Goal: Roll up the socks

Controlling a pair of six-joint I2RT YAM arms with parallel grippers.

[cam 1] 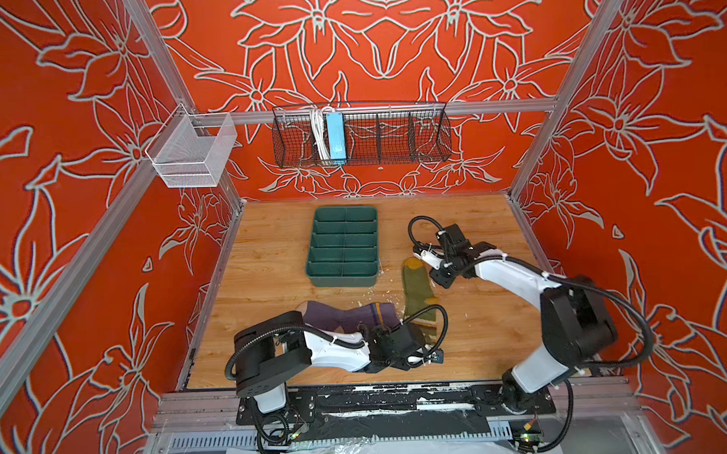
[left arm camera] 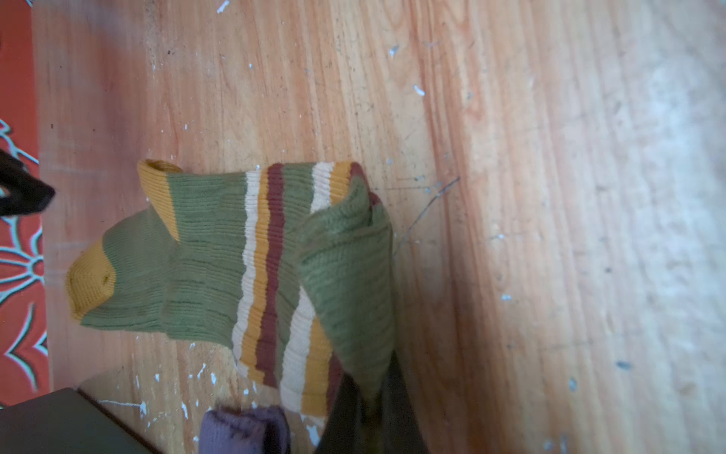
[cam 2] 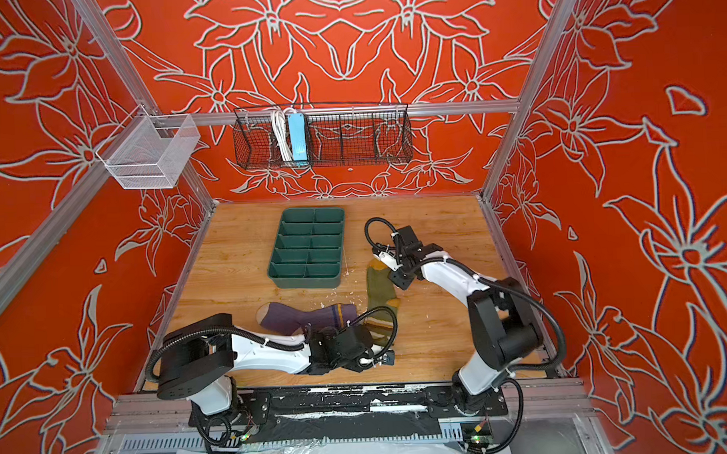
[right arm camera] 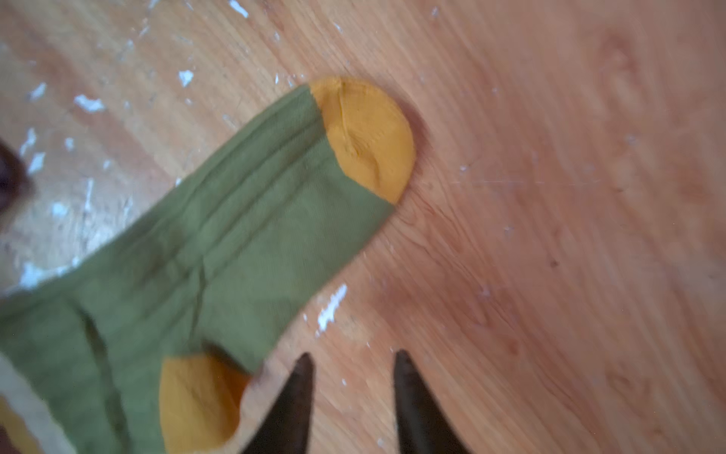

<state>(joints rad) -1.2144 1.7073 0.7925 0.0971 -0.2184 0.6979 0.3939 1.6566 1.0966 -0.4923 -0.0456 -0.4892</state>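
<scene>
Wooden table, green sock beside right end effector

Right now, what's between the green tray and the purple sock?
Only bare wooden table with a few white flecks lies between the tray and the purple sock. Both top views show it.

The wooden worktop carries a dark green divided plastic tray, a ribbed purple sock and an olive green sock.
</scene>
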